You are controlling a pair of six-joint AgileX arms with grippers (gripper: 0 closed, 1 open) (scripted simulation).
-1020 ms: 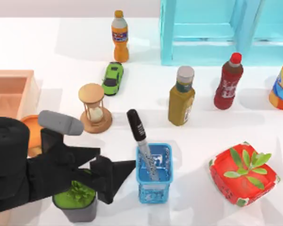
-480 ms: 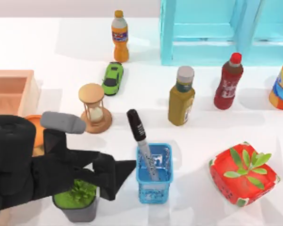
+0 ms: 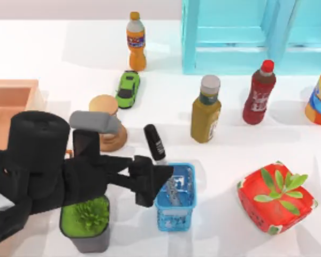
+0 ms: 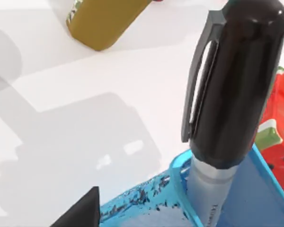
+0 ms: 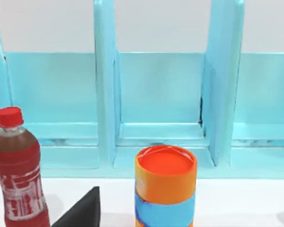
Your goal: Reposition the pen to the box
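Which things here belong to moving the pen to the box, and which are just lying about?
Job: pen, box, left gripper.
Lying about: blue cup, hourglass, toy car, bottles, both planters.

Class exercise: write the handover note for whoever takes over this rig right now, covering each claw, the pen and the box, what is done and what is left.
Left claw: open, at the blue cup, close beside the pen, gripping nothing.
Right claw: parked by the teal shelf, near the orange can; one black fingertip in its wrist view.
Pen: upright in the blue cup, black cap on top, leaning a little.
Box: at the table's left edge, partly behind the left arm.
Done: approach to the pen.
Left: close on the pen, lift it from the cup, carry it left, place it in the box.
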